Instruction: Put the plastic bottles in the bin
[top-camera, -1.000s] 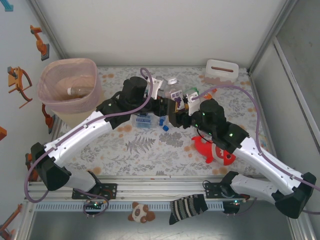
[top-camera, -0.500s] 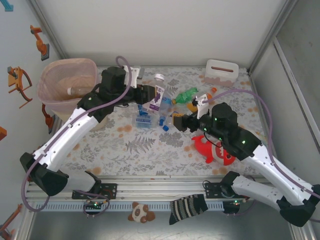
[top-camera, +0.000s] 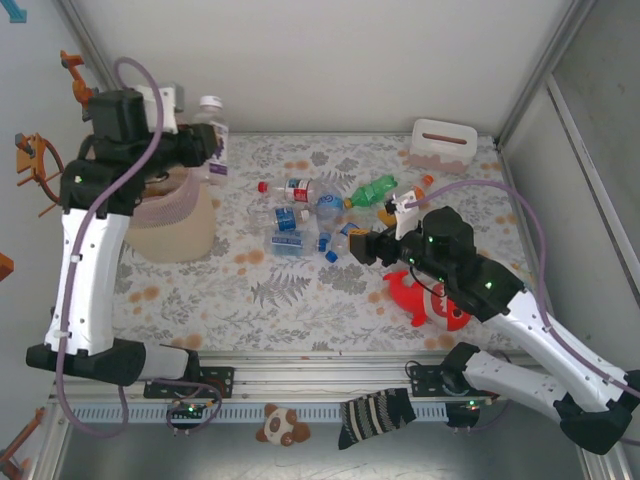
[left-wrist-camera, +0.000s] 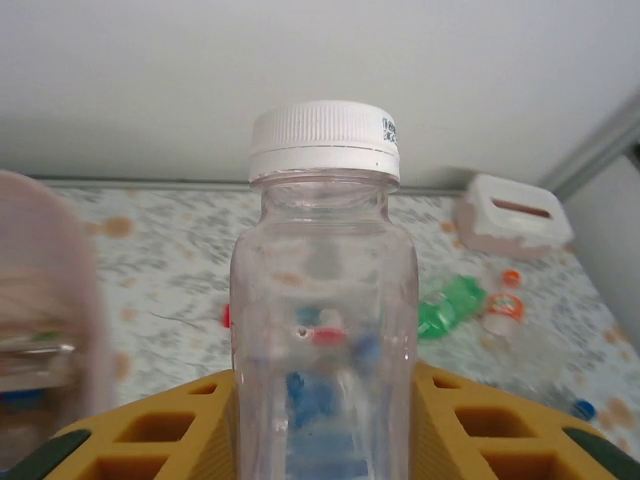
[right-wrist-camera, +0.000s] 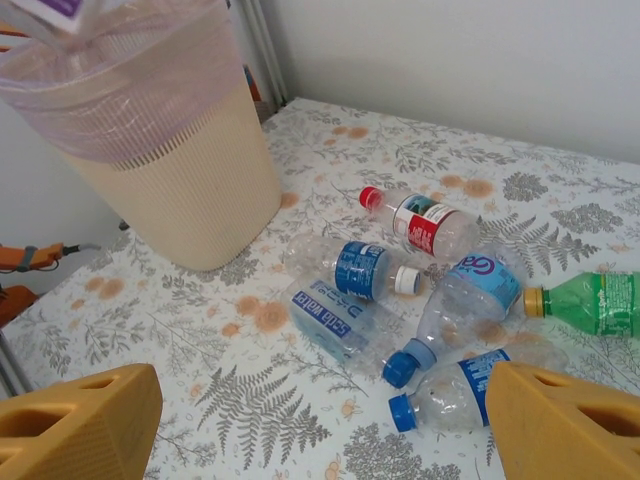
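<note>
L tool (top-camera: 203, 150) pinches bottle (left-wrist-camera: 322, 300) mid-body by bin (right-wrist-camera: 170, 170); likely light, slick, crushable. R tool (right-wrist-camera: 320, 420) wide open, empty.

Floral table (top-camera: 300, 300), scattered bottles (top-camera: 300, 190), bin (top-camera: 175, 230), shark plush (top-camera: 412, 297)

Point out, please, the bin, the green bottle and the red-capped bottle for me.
bin (right-wrist-camera: 170, 190): right wrist view, on its cream lower wall.
green bottle (top-camera: 375, 189): top external view, on its body.
red-capped bottle (right-wrist-camera: 420, 222): right wrist view, on its label.
</note>
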